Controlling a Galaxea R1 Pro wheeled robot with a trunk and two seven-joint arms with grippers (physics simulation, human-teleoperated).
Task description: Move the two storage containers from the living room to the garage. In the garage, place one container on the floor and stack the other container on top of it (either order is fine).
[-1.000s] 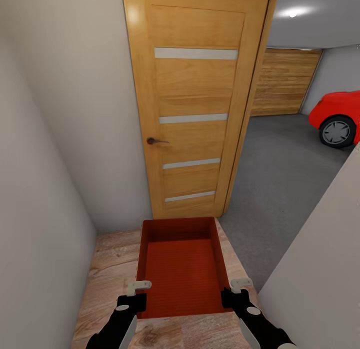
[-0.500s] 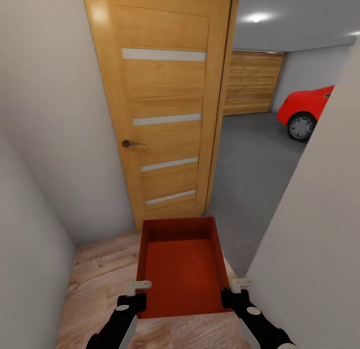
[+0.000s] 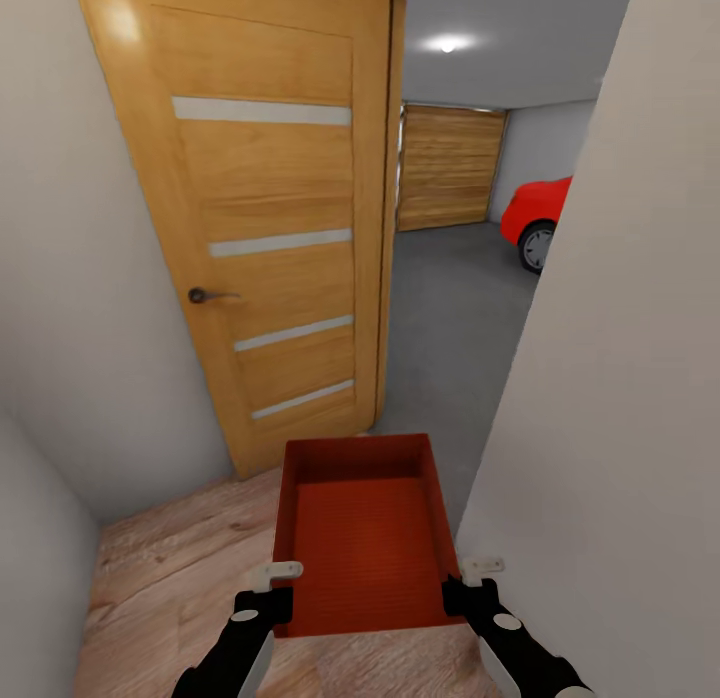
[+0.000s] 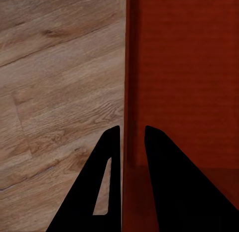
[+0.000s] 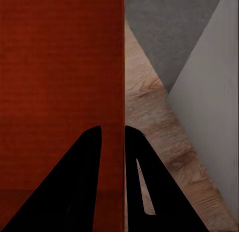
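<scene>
**Observer:** While the base sits at the doorway, what do you have nearest the camera?

**Operator:** I have the left hand [image 3: 272,590] clamped on the near left wall of the storage container [image 3: 365,538], and the right hand [image 3: 470,583] clamped on the near right wall. On the wrist views each wall runs between the two fingers. The container is carried level in front of me, above the wood-plank flooring [image 3: 170,568], open side up, nothing inside.

**Observer:** And beyond it?

**Operator:** I see a wooden door [image 3: 265,228] swung open on the left and a white wall [image 3: 620,378] close on the right. Through the gap lies the grey concrete floor [image 3: 450,298] of the garage, then part of a red car [image 3: 535,218] and a wooden garage door [image 3: 450,168].
</scene>
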